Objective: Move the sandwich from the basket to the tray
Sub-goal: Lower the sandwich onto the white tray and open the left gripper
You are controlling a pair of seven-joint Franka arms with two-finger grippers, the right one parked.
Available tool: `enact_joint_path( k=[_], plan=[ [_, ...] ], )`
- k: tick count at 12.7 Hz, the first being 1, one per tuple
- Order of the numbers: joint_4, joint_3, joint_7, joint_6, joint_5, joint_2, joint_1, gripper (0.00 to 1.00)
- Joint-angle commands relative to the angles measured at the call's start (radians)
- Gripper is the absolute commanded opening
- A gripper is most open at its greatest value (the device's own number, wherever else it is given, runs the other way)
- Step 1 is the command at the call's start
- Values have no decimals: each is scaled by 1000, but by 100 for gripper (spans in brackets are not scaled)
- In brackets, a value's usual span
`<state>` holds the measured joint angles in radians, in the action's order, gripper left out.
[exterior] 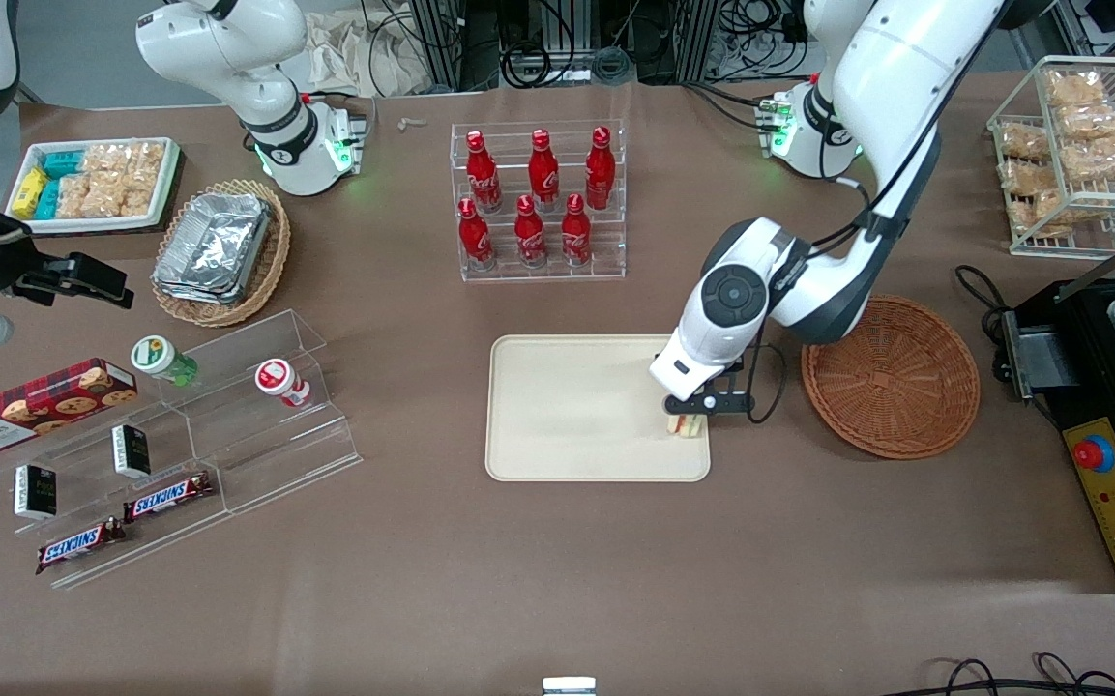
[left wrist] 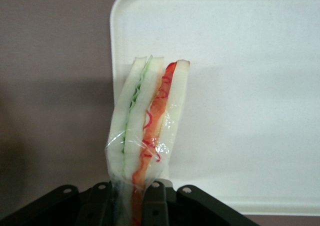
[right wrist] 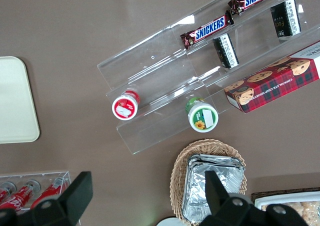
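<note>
I've got the end effector (exterior: 688,418) over the tray (exterior: 567,406), at the corner of it closest to the basket (exterior: 891,375), and it's pinching the sandwich (exterior: 684,424) between its fingers. The wrist camera shows it well: the sandwich (left wrist: 147,131) hangs wrapped in clear film, gripped at one end with the cut edge facing the lens, the green filling on one side, the red-orange on the other, bread slices pressed flat between the pads (left wrist: 155,201). That grip across the flat faces makes sense to me, since squeezing the layers together keeps the filling from sliding out.

The wedge sits over the tray's (left wrist: 240,86) rim region, its free end pointing at the cream floor, with part of the brown surface (left wrist: 50,86) visible alongside. So I'm barely inside the edge. I can't tell from either view whether the tip is touching the tray yet or hanging just above it.

The basket is empty and right beside the arm, so the pickup half looks done. My read: nudge slightly further in over the tray, lower, then release. The risk is the wedge toppling onto the rim if I let go this close to the edge.
</note>
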<state>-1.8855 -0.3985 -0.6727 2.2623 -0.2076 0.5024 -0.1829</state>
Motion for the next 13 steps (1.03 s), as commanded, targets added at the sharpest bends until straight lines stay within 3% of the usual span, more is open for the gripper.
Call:
enact_joint_path(
  k=[1, 3, 4, 5, 6, 9, 13],
  plan=[
    [37, 4, -2, 9, -47, 54, -23, 0],
    [39, 4, -25, 11, -73, 74, -23, 0],
    [55, 6, -15, 10, -76, 82, -21, 31],
    [65, 6, -12, 6, -90, 90, -21, 79],
    [68, 4, -18, 6, -101, 90, -23, 100],
    [169, 1, -21, -90, -96, 81, -26, 100],
    [357, -22, -8, -424, -81, 24, -20, 100]
  ],
)
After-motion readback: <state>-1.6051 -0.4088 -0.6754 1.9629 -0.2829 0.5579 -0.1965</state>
